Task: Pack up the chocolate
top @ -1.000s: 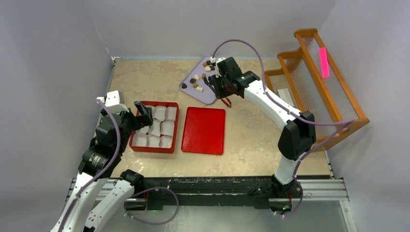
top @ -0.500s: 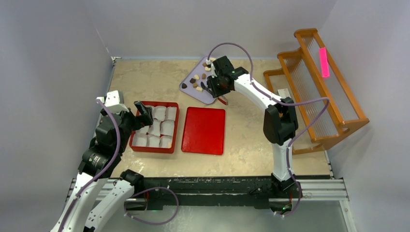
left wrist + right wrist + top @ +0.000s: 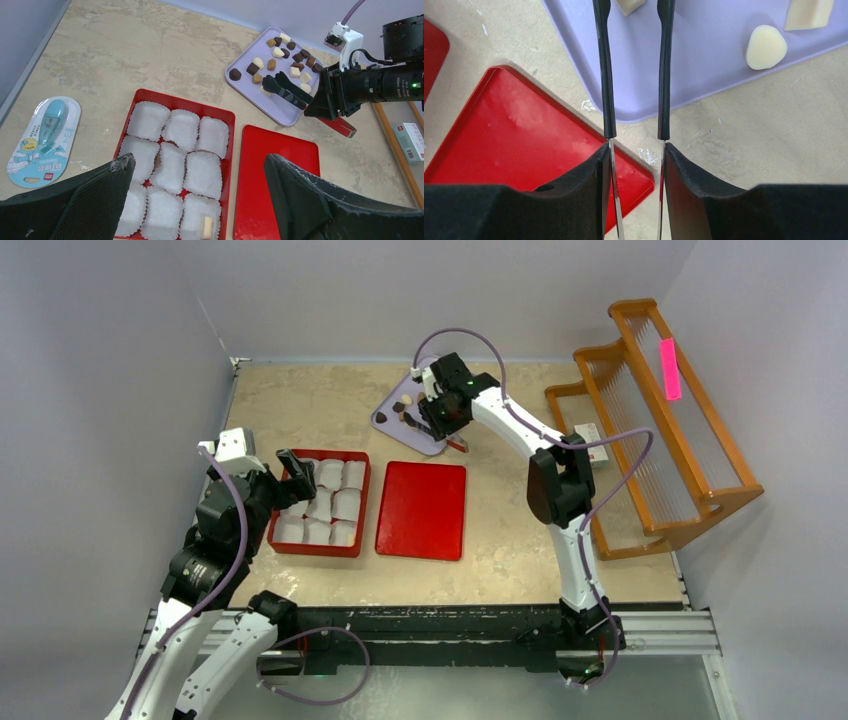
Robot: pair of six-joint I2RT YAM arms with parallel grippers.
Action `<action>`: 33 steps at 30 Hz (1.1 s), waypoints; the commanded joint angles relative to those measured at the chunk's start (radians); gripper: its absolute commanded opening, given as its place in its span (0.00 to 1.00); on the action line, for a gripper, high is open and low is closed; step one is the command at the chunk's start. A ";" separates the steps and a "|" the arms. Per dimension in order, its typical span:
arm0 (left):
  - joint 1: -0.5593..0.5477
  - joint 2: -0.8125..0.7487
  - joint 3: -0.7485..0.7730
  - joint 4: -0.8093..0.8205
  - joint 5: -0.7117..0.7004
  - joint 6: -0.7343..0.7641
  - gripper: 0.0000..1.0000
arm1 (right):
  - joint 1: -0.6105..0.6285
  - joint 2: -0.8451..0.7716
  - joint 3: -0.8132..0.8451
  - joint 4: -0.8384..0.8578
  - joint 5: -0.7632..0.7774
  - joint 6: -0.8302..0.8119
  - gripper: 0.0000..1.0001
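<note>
Several cream and brown chocolate pieces [image 3: 280, 52] lie on a lilac tray [image 3: 286, 111] at the back of the table [image 3: 385, 421]. My right gripper [image 3: 441, 412] is shut on black-tipped tongs [image 3: 285, 90], whose arms [image 3: 606, 75] reach over the tray, slightly apart. Cream pieces [image 3: 765, 47] lie beside them; the tong tips run out of the right wrist view. My left gripper [image 3: 198, 160] is open and empty above a red box [image 3: 232, 145] of white paper cups. One cream piece [image 3: 206, 227] sits in the near right cup.
A red lid [image 3: 422, 510] lies right of the box [image 3: 366, 502]. The red handle end of the tongs sticks out of the right gripper. A correction tape pack [image 3: 42, 135] is at the left. A wooden rack [image 3: 660, 410] and a small carton [image 3: 592, 435] stand at the right.
My right arm has come down, lowering the tongs over the lilac tray. The left arm has not moved.
</note>
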 commanded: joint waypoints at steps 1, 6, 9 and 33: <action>0.009 -0.004 0.002 0.038 0.001 0.017 1.00 | 0.004 -0.017 0.049 -0.037 -0.057 -0.072 0.43; 0.008 0.000 0.003 0.034 -0.005 0.016 1.00 | 0.004 -0.017 0.045 -0.050 -0.069 -0.086 0.43; 0.008 -0.002 0.003 0.034 -0.009 0.015 1.00 | 0.004 -0.009 0.049 -0.056 -0.046 -0.093 0.43; 0.009 -0.008 0.004 0.031 -0.024 0.014 1.00 | 0.036 -0.013 0.036 -0.035 0.015 -0.111 0.35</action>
